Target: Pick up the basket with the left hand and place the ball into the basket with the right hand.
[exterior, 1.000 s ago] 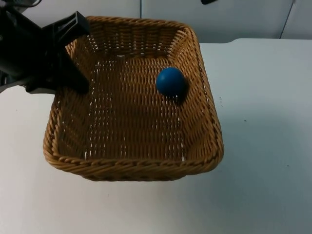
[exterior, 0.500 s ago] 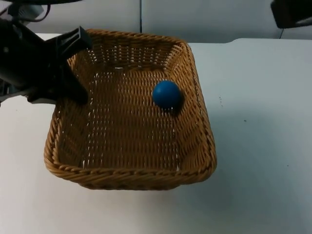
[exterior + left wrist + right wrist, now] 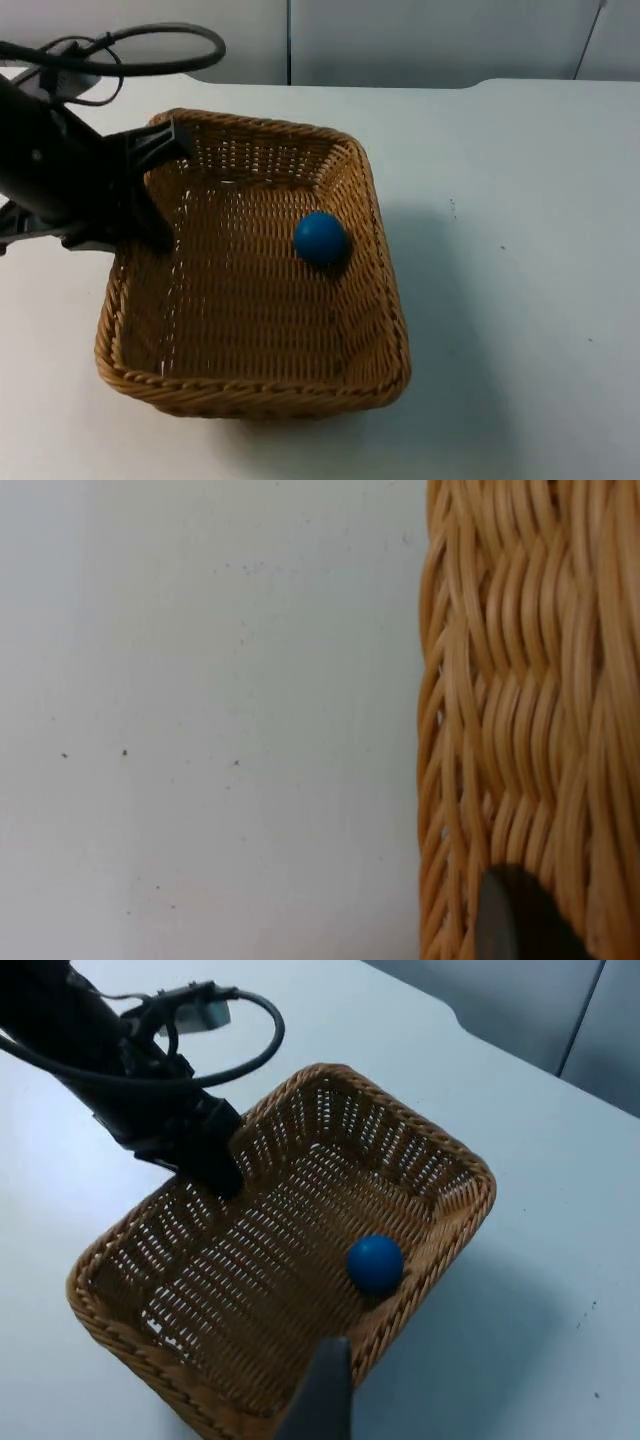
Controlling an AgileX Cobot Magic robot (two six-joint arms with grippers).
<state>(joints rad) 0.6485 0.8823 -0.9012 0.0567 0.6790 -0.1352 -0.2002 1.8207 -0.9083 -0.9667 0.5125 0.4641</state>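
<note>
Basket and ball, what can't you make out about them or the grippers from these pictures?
- Underside of the basket: hidden by its own weave, so whether it touches the table is unclear.
- Contact point of the ball: hidden beneath the ball itself.
- Left gripper: grips the basket's wall; in the top view the arm hides the outer finger.
- Right gripper: in the right wrist view one fingertip is cut off by the edge, so open or shut is unknown.

We count one wicker basket, one blue ball inside it, and one white table beneath.
</note>
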